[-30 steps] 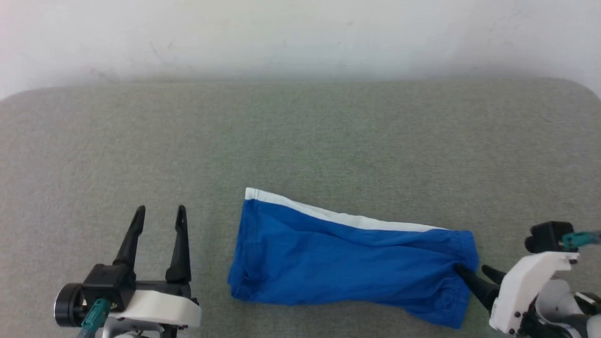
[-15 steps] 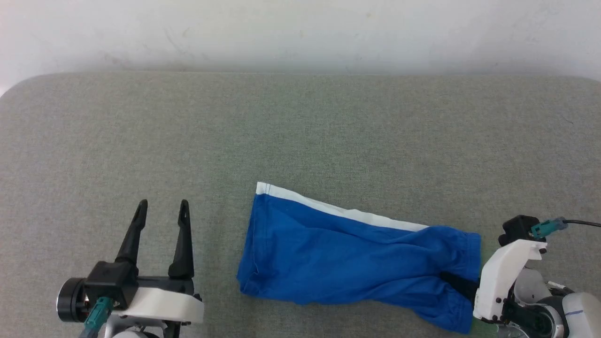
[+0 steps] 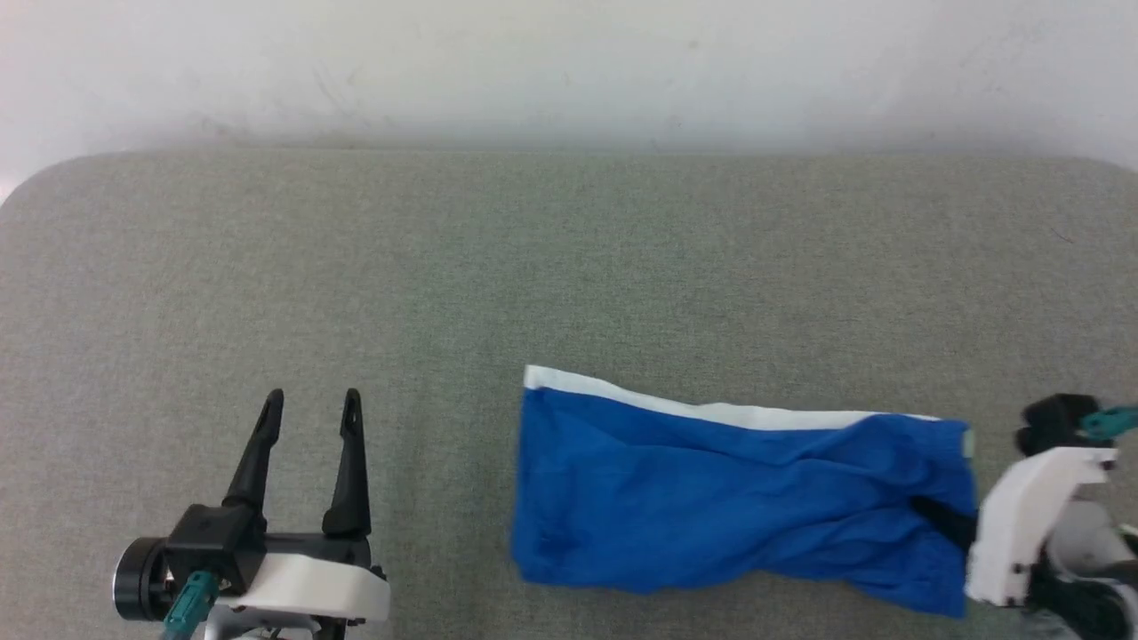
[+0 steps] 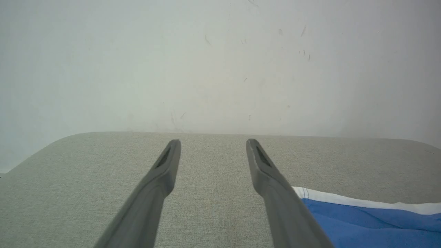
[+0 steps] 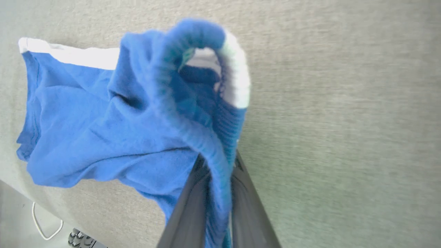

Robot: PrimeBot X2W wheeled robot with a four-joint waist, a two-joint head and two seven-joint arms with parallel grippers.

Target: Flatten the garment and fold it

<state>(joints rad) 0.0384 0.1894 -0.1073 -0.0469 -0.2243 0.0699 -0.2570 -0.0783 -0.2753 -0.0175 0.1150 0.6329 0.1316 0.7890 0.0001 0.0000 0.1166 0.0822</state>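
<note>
The garment [image 3: 711, 498], bright blue shorts with a white band along the far edge, lies stretched left to right on the grey table [image 3: 569, 267]. My right gripper [image 3: 938, 520] is shut on the gathered waistband at the garment's right end. In the right wrist view the waistband [image 5: 206, 137] is pinched between the two fingers of the right gripper [image 5: 217, 165] and loops upward, lifted a little. My left gripper [image 3: 313, 397] stands open over bare table, well left of the garment's hem. In the left wrist view the left gripper [image 4: 213, 142] holds nothing, and the garment's corner [image 4: 372, 224] shows at lower right.
A pale wall [image 3: 569, 62] runs behind the table's far edge. The table has rounded far corners. Past the table's near edge, the right wrist view shows a white cable [image 5: 44, 227] on the floor.
My right gripper closed on the waistband and pulled the garment to the right, drawing it straighter. The left gripper stayed where it was. The head view shifted slightly.
</note>
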